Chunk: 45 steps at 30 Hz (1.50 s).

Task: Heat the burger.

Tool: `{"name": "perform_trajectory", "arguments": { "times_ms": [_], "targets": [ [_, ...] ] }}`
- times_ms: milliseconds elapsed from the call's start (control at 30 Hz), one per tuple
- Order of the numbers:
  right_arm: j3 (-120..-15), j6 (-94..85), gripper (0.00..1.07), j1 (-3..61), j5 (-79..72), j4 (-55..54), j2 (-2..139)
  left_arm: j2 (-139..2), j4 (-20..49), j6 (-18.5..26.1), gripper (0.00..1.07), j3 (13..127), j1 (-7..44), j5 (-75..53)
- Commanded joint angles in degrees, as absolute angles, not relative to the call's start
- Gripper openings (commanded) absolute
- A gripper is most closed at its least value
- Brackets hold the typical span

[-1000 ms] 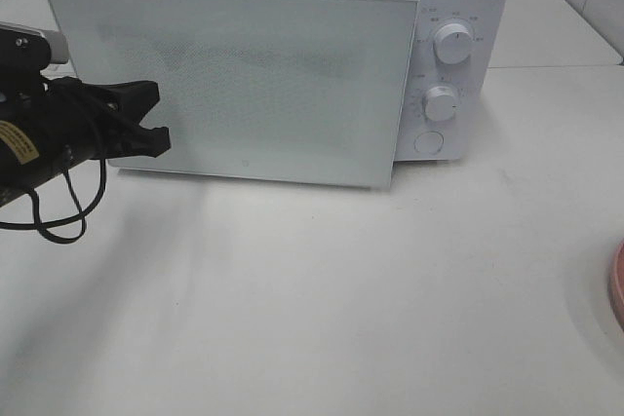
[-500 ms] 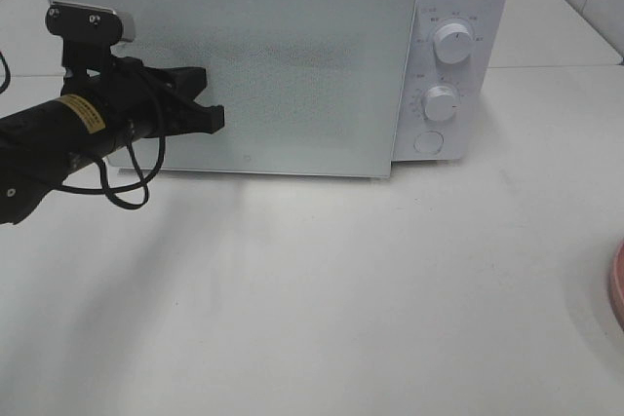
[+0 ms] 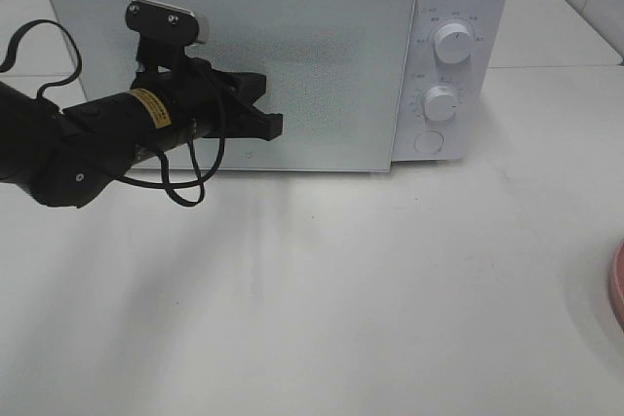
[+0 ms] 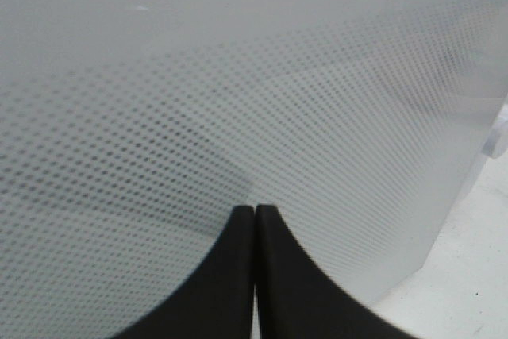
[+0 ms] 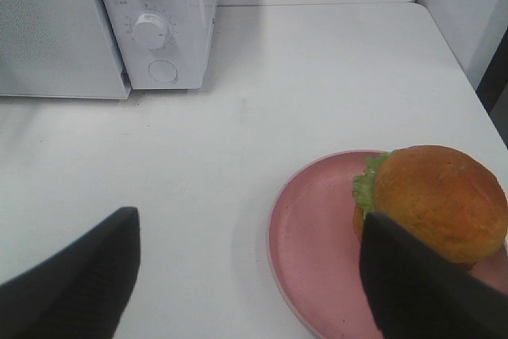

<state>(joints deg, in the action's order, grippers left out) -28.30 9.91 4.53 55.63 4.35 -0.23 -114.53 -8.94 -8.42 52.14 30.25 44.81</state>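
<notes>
Microwave [image 3: 292,56] stands at the back of the white table [image 3: 370,289], its dotted door [image 3: 322,75] nearly shut, with only a thin gap showing along the top edge. Left gripper [image 3: 276,125] reaches in from the left, fingers pressed together with nothing between them, the tips right at the door's face near its middle — the left wrist view shows the two black fingers [image 4: 230,275] closed tight against each other and touching or just short of the dotted panel. Two dials [image 3: 455,43] and a round button [image 3: 429,142] sit on the microwave's control panel to the right of the door. Burger [image 5: 440,200] rests on a pink plate [image 5: 317,244], toward the plate's far side in the right wrist view, well apart from the microwave; only the plate's rim shows at the right edge of the high view. Right gripper [image 5: 246,275] hangs above the table beside the plate, jaws spread wide and empty — one finger [image 5: 421,291] overlaps the burger's near side in the picture.
</notes>
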Motion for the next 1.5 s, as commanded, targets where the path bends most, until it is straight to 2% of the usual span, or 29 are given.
{"name": "perform_trajectory", "arguments": {
  "times_ms": [33, 600, 900, 1100, 1333, 1500],
  "targets": [
    [-28.3, 9.7, 0.73, 4.3, 55.1, 4.5, -1.8, -115.2, -4.0, -8.6, 0.0, 55.4, 30.0, 45.4],
    [-28.3, 9.7, 0.73, 4.3, 55.1, 4.5, -1.8, -122.4, -4.1, -8.7, 0.0, 69.8, 34.8, 39.7],
    [-28.3, 9.7, 0.73, 4.3, 55.1, 4.5, -1.8, -123.4, -4.6, -9.1, 0.0, 73.0, 36.0, 38.4],
    [-28.3, 9.7, 0.73, 4.3, 55.1, 4.5, -1.8, -122.9, -8.2, -13.5, 0.0, 73.0, 36.0, 37.7],
    [-28.3, 9.7, 0.73, 4.3, 55.1, 4.5, -1.8, -117.9, -17.9, -19.7, 0.0, 72.9, 37.2, 29.5],
    [-28.3, 9.7, 0.73, 4.3, 55.1, 4.5, -1.8, -114.2, -19.4, -20.2, 0.0, 72.9, 40.1, 20.3]
  ]
}}
